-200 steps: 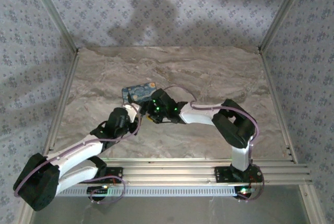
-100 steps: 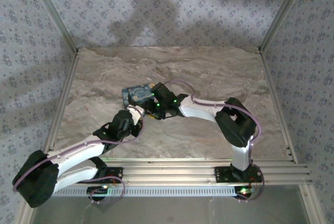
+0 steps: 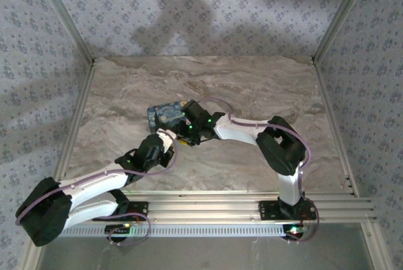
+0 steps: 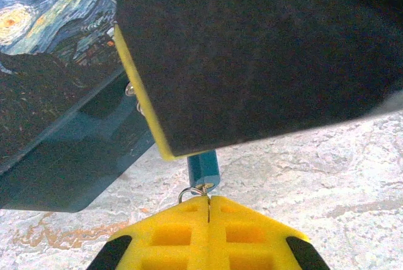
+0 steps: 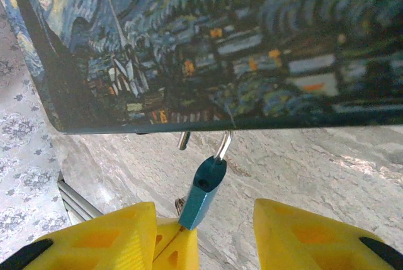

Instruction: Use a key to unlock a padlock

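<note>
Locate padlock (image 5: pixel 201 197) hanging by its shackle from the box (image 5: pixel 220 43) edge, long axis pointing down at left pincer (image 4: pixel 209 202), clamped shut on key ring (image 4: pixel 195 190) just beneath. Note right pincer (image 5: pixel 203 216) parted astride the body, not touching.

Soft light throws broad shadows on the back wall (image 3: pixel 189 12); the box (image 5: pixel 252 50) blurs close up (padlock (image 5: pixel 200 193) sharper).

Small teal padlock (image 5: pixel 201 193) hangs tilted by its silver shackle (image 5: pixel 223 145) under the painted box (image 5: pixel 252 43); a wire key ring (image 4: pixel 196 189) touches its base.
</note>
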Robot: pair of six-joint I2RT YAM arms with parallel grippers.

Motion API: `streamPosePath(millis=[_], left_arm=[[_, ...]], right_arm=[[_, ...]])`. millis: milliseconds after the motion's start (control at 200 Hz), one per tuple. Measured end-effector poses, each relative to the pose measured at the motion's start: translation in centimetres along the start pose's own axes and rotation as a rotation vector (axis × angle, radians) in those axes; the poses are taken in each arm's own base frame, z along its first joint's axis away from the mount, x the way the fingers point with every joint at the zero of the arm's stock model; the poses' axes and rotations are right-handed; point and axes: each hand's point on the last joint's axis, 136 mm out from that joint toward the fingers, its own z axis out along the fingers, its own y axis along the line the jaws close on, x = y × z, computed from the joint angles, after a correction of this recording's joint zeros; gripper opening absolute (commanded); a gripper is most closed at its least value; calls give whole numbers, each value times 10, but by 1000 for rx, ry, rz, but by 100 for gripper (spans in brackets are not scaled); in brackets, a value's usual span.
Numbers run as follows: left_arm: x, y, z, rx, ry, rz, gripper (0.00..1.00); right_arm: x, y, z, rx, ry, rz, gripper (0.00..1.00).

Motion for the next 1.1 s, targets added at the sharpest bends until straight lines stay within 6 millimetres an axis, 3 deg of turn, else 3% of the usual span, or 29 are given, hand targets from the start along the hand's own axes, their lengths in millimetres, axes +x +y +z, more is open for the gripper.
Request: streamPosePath(millis=[330,635,740,909,1099], left_arm=[[5,1,-1,-24,18,16,0],[-2,3,-1,-34,-10,-22,0],[-3,3,0,-33,-18,-31,0],[-2,-1,0,-15,-31,-32,0],[-25,-15,-8,55,-134,-30,0]], right_arm=[[6,-3,6,-4,46,14,45],[4,11,8,-97,67,33,45],[4,13,8,-109,70,39,53],[3,11,8,-106,56,41,53],[2,7,9,-78,35,36,53]])
